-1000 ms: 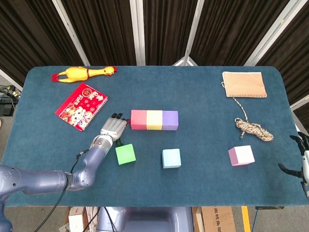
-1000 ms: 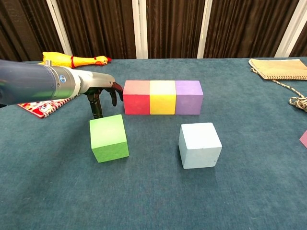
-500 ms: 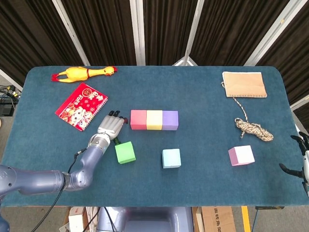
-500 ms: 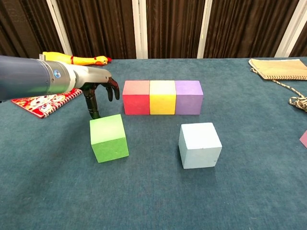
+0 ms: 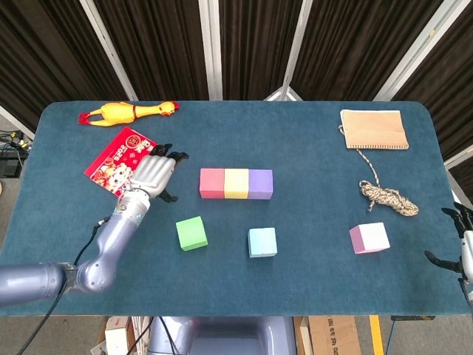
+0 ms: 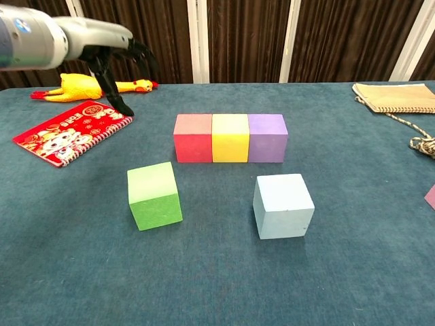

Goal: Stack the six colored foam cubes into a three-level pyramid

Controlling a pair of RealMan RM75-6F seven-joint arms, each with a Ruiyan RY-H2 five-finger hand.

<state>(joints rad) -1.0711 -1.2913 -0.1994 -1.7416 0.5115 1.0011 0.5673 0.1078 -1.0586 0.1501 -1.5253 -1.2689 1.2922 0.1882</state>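
Green cube (image 5: 191, 233) sits untouched; left robot hand (image 5: 152, 176) has risen away.

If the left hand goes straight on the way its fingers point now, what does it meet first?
The way looks free: the left hand points up-right, passing beyond the red cube over bare table. It is raised, so depth is unclear.

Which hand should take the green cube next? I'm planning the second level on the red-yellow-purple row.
Left. The left hand hangs open just up-left of the green cube. The right hand sits at the table's far right edge, beyond the pink cube.
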